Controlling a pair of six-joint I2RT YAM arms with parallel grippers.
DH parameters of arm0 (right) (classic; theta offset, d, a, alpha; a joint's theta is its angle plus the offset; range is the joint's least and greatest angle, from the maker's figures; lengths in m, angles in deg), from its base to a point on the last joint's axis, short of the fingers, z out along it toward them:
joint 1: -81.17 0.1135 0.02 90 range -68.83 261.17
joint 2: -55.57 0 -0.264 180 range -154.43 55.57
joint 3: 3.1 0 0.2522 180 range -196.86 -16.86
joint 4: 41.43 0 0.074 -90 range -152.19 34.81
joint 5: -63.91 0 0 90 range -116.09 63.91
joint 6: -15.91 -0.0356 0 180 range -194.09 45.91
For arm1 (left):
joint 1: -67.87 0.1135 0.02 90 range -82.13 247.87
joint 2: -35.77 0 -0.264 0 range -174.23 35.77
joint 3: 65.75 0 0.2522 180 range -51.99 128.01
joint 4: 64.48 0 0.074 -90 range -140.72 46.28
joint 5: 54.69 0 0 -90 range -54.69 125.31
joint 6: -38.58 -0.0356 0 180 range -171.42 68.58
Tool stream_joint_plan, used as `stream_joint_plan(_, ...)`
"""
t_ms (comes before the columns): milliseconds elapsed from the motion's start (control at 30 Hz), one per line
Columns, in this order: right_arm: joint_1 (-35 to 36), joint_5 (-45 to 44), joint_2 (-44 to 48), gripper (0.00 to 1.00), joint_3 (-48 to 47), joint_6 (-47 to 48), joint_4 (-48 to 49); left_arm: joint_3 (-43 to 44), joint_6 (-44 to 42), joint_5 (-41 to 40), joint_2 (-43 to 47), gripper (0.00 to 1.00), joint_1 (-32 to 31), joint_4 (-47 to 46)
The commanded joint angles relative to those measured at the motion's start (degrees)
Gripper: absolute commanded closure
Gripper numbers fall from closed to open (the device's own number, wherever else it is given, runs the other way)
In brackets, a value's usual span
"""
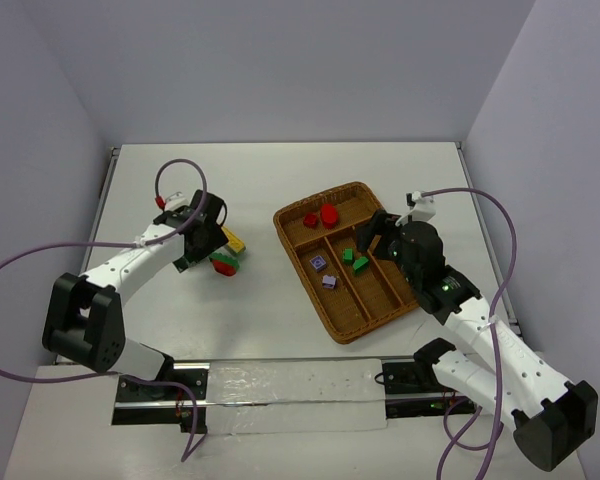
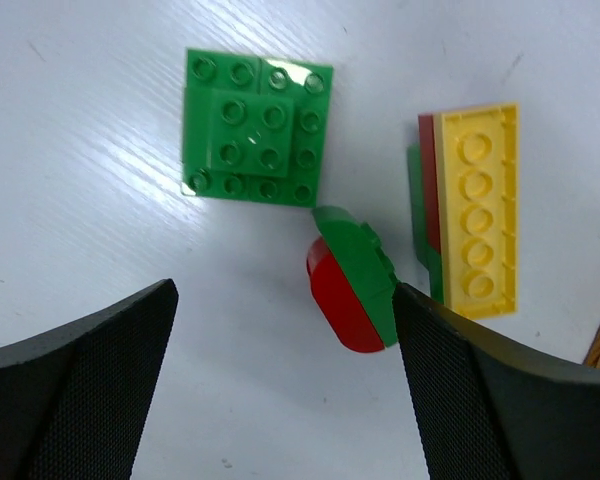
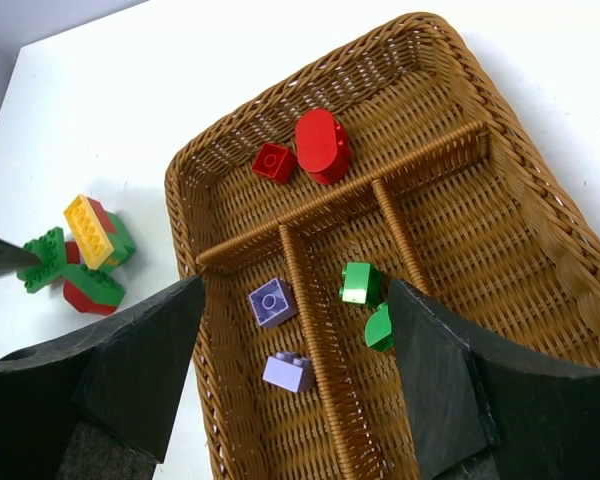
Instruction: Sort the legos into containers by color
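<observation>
The left gripper (image 2: 285, 292), the nearer of the two, hangs wide open and empty over the red-and-green lego (image 2: 352, 285), which lies off centre, close beside one finger (image 2: 460, 400).

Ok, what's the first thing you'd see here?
The brown wicker tray stands out, holding sorted legos: red bricks in the crosswise section, pale purple bricks in one long slot, green bricks in the next. Left of it on the white table lies a loose cluster with a yellow brick, under the open left gripper.
</observation>
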Motion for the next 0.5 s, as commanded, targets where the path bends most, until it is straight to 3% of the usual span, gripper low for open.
stream_joint_plan(0, 0.1, 0.9, -0.1, 0.19, -2.3, 1.0, 2.9, 4.6, -3.0, -5.2, -0.6, 0.04, 2.1, 1.2)
stream_joint_plan(67, 0.1, 0.6, -0.3, 0.19, -2.4, 1.2, 2.8, 4.9, -5.3, -4.4, -1.1, 0.06, 2.2, 0.3)
stream_joint_plan(167, 0.1, 0.5, -0.7, 0.19, -2.6, 1.2, 2.8, 3.1, -8.6, 3.1, 0.4, 0.1, 2.1, -3.3)
stream_joint_plan(233, 0.1, 0.8, -1.2, 0.19, -2.7, 1.0, 3.1, 1.0, -7.0, 6.9, 1.5, 0.11, 2.2, -5.4)
stream_joint_plan(467, 0.3, 2.3, -2.9, 0.2, -3.0, 0.3, 3.8, -4.8, 0.1, 8.8, 2.1, 0.21, 2.1, -9.0)
